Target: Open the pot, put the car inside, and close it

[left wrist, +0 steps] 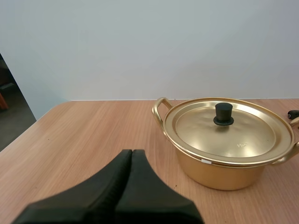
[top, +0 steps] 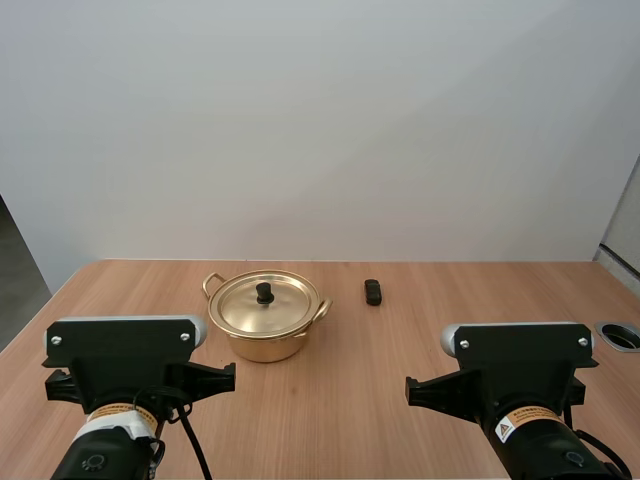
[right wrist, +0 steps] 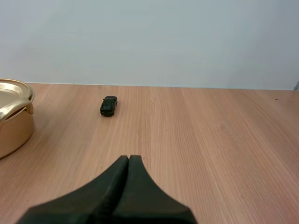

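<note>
A gold pot with two loop handles stands on the wooden table, its lid on and topped by a black knob. A small black toy car rests on the table to the pot's right, a short way off. My left gripper is shut on nothing, its fingers together as one dark wedge, well short of the pot. My right gripper is likewise shut and empty, with the car far ahead of it and the pot's edge off to one side.
The wooden table stretches wide around the pot and car. A round metal-rimmed hole sits near the table's right edge. Both arm bases stand at the near edge.
</note>
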